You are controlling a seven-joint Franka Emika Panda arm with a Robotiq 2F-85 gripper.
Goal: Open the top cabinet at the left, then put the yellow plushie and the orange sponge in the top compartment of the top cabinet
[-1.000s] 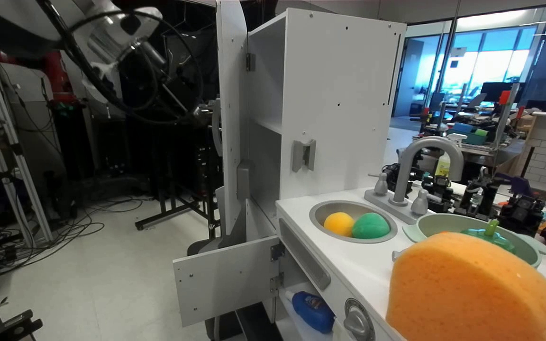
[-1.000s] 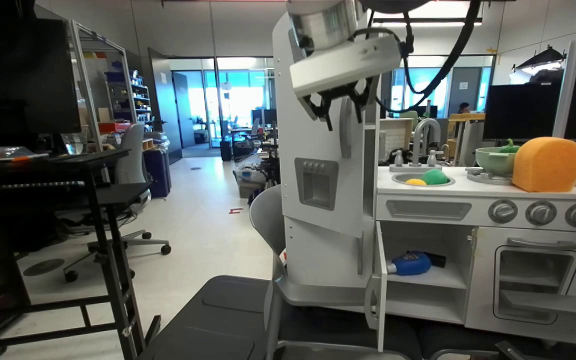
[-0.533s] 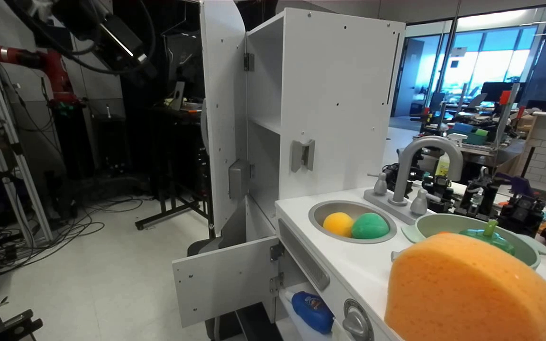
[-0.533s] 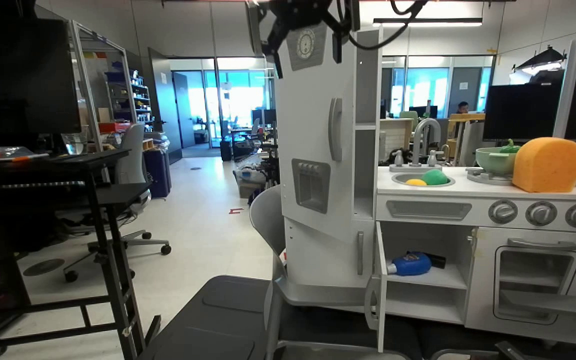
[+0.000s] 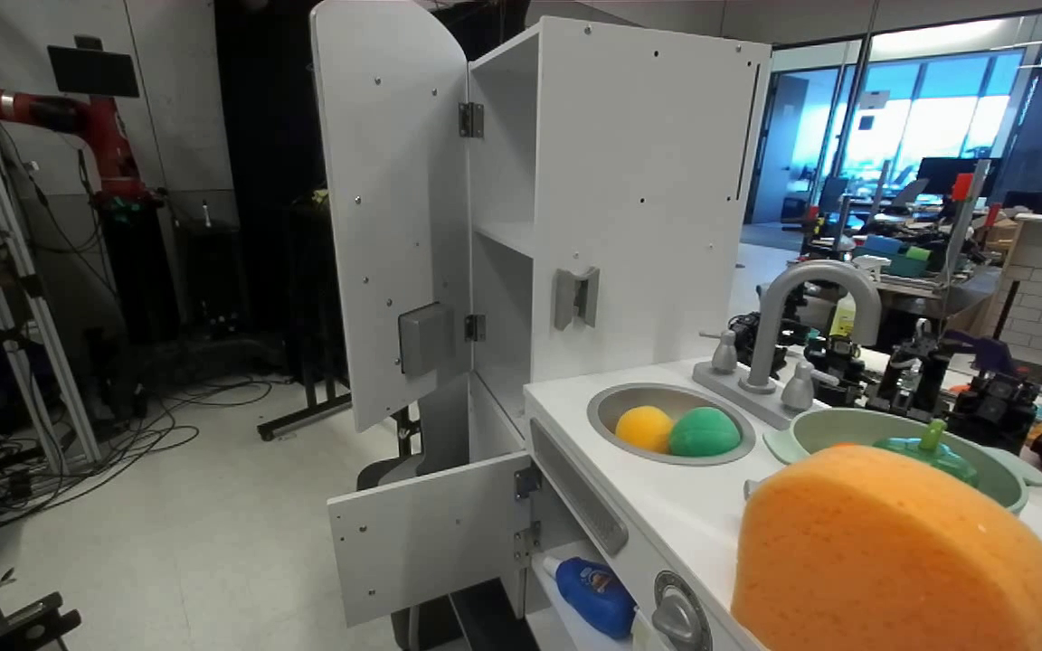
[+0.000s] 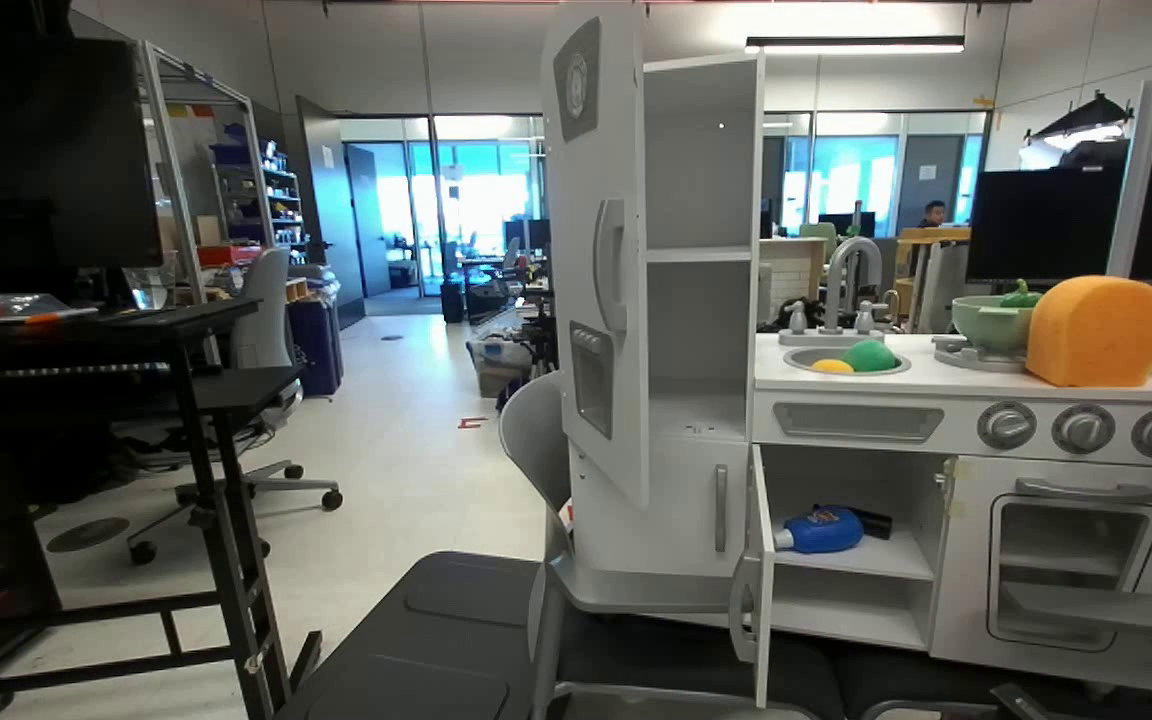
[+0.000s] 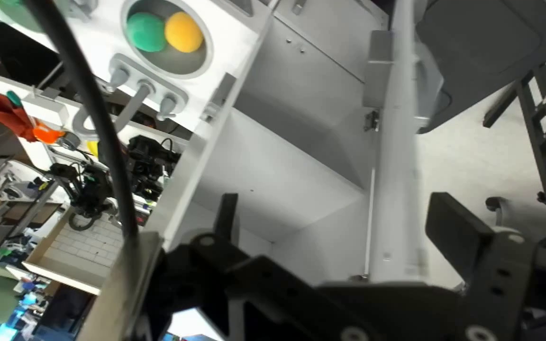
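Observation:
The top cabinet's door (image 5: pixel 403 217) stands open in both exterior views, with its handle (image 6: pixel 609 265) on the outer face. The top compartment (image 6: pixel 700 160) holds nothing visible, above a shelf (image 6: pixel 698 255). The yellow plushie (image 5: pixel 644 429) looks like a round yellow ball in the sink; it also shows in the wrist view (image 7: pixel 184 32). The orange sponge (image 5: pixel 901 551) stands upright on the counter beside the bowl and is out of the wrist view. My gripper (image 7: pixel 339 213) is open and empty in the wrist view, over the cabinet and door edge (image 7: pixel 398 142). Both exterior views miss it.
A green ball (image 5: pixel 705 431) lies against the yellow one in the sink (image 5: pixel 607 411). The faucet (image 5: pixel 770 316) rises behind it. A green bowl (image 6: pixel 986 320) stands beside the sponge. A lower cabinet door (image 5: pixel 431 538) sticks out open. A grey chair (image 6: pixel 536 440) stands before the cabinet.
The top cabinet door has swung wider open, showing more of the compartments. My gripper has risen away from the door and out of both exterior views.

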